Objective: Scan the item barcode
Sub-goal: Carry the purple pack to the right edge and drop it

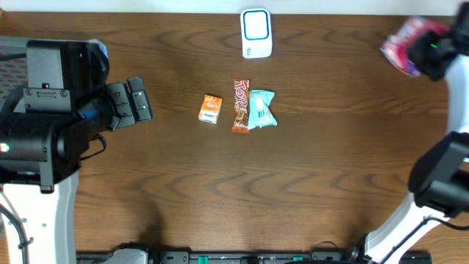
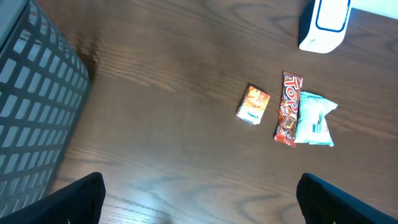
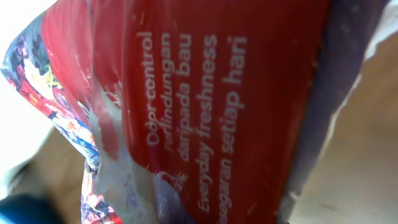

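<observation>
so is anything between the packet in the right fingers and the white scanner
nothing visible: bare table lies between the packet and the scanner; the three snacks sit nearer the middle, off that line

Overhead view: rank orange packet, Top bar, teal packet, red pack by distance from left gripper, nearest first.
From the left gripper:
1. orange packet, left end of the row
2. Top bar, middle
3. teal packet, right end
4. red pack, far right edge

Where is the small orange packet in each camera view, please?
Overhead: small orange packet near the middle, just left of the brown bar.
Left wrist: right of centre, also left of that bar.
Right wrist: absent; a red package fills it.
Shared landmark: white scanner, beyond the snacks.
</observation>
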`<action>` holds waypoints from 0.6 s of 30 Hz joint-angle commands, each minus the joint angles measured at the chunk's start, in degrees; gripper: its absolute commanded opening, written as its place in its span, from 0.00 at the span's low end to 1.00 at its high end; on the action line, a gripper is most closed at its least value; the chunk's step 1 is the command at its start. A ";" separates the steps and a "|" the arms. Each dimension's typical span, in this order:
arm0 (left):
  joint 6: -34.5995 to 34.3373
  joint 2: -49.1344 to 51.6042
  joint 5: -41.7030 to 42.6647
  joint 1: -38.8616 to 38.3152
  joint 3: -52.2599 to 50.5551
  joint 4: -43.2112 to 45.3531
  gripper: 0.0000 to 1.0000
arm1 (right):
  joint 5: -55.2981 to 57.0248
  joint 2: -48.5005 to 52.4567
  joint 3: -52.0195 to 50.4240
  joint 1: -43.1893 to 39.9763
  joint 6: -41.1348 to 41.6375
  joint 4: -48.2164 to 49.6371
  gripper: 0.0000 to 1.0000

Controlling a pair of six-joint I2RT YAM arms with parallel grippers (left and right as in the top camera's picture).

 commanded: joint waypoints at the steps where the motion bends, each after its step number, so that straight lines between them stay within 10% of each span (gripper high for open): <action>1: 0.55 -0.09 -0.33 0.24 0.15 -0.04 0.98 | -0.24 1.05 0.26 -4.07 -3.56 -0.44 0.04; 2: 0.55 -0.09 -0.33 0.24 0.15 -0.04 0.98 | -0.39 1.44 -0.13 -5.27 -3.56 -0.42 0.14; 4: 0.55 -0.09 -0.33 0.24 0.15 -0.04 0.98 | -0.68 2.25 -0.59 -7.23 -3.56 -0.66 0.64; 6: 0.55 -0.09 -0.33 0.24 0.15 -0.04 0.98 | -1.77 3.08 -0.66 -8.50 -3.89 -1.44 0.87; 18: 0.55 -0.09 -0.33 0.24 0.15 -0.04 0.98 | -14.43 -5.44 -0.31 -8.74 -9.88 -4.46 0.99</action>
